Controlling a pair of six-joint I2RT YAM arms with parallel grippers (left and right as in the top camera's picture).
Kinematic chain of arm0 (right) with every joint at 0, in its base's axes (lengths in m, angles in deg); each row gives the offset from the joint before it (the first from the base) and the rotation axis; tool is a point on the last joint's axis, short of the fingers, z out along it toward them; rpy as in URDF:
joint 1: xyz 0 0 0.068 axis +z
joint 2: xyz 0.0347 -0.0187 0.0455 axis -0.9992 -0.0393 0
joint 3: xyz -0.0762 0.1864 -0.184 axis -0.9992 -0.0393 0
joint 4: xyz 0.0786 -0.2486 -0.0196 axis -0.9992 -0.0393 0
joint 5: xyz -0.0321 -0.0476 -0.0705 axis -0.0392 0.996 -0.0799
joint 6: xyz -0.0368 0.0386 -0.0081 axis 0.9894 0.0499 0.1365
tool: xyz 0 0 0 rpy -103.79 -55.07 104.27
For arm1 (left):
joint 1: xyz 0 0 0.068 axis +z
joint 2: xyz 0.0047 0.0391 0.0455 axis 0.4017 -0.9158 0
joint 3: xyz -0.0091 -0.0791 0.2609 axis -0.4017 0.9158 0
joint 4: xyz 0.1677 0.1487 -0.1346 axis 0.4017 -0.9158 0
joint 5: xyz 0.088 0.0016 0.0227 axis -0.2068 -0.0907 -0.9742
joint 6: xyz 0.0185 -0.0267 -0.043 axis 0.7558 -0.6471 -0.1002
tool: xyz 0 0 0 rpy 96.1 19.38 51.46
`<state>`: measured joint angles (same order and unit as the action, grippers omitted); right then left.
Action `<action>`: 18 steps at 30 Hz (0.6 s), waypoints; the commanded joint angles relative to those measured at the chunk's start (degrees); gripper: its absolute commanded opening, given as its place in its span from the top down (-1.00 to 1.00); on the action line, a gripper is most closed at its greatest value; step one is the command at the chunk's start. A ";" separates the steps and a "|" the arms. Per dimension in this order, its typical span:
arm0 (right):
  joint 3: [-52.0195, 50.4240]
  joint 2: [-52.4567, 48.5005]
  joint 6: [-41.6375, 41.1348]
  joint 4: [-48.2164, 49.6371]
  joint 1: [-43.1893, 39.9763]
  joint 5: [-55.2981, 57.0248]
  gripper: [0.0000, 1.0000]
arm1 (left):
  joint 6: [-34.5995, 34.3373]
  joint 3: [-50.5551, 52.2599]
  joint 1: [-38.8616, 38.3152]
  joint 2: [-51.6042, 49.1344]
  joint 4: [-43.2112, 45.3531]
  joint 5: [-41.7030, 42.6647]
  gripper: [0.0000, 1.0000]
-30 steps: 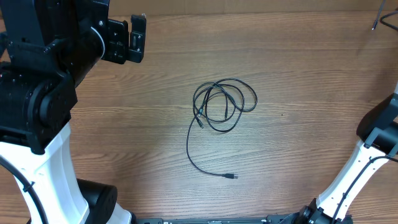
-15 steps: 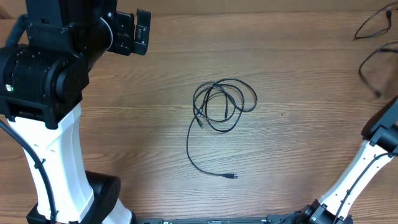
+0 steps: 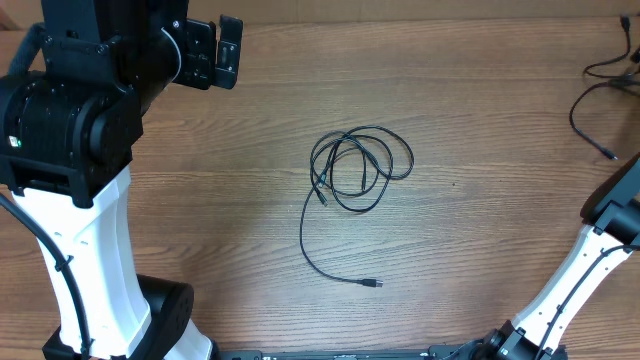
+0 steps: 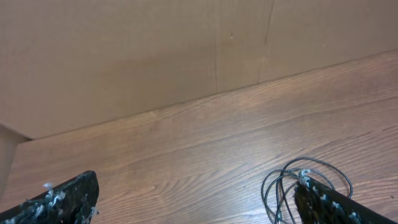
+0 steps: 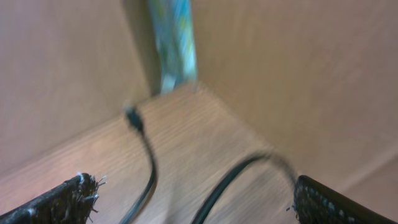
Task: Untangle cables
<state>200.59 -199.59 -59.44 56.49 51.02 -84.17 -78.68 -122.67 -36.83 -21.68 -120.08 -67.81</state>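
On the wood-grain table (image 3: pixel 480 250), a looped cable (image 3: pixel 361 173); beige wall (image 4: pixel 124 56) behind.

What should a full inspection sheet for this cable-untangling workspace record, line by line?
Surface: wooden table, plain grain, no damage seen.
Job's things: coiled cable at centre, loops overlapping, tail ending in a plug; second cable loose at the far right edge.
Clutter: nothing seen.
Grippers: left gripper open, empty; right gripper open, second cable ahead of it, not gripped.
Cables: arm wiring along the left arm's white base.
Surroundings: tan wall panels behind the table.
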 commanded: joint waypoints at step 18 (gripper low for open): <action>0.48 41.35 -3.80 -66.69 28.50 -21.59 -1.00 | -0.11 -0.72 0.00 -0.57 1.14 -0.83 -1.00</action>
<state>202.61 -155.15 -63.30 -2.41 76.02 -101.74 -78.90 -122.67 -36.83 -21.70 -119.93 -68.26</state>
